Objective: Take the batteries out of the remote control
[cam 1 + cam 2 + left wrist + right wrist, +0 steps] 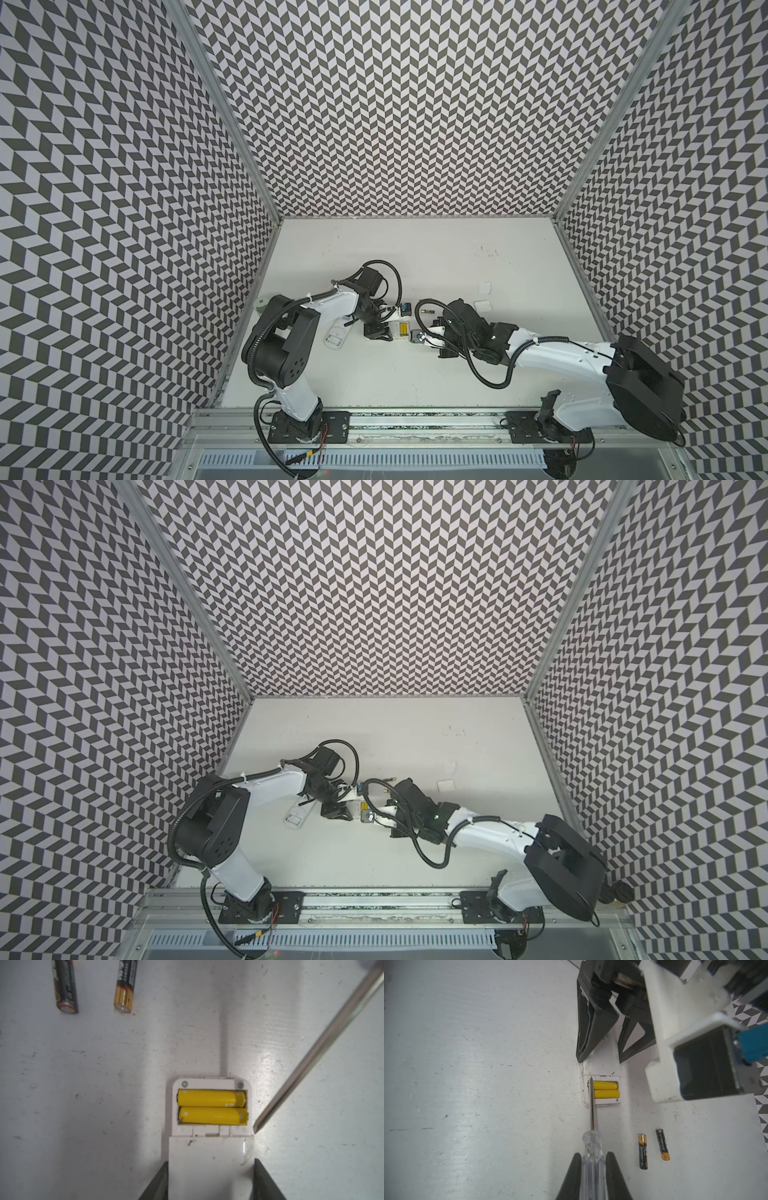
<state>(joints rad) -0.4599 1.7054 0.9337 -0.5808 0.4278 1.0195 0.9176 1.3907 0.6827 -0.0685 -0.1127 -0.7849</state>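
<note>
screwdriver (592, 1118) sat clamped in our right end effector (593, 1160), tip ahead by the crosswise yellow batteries (606, 1090); left end effector (601, 1052) gripped remote (209, 1153).

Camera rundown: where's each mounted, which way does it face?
Top views: stereo pair high at the front, looking down at the table; left arm and right arm show whole.
Left wrist: on the left arm, looks past the left gripper at the remote control it clamps.
Right wrist: on the right arm, looks along the screwdriver in the right gripper; left gripper shows opposite.
Shared: both wrist views show yellow batteries, black batteries.
</note>
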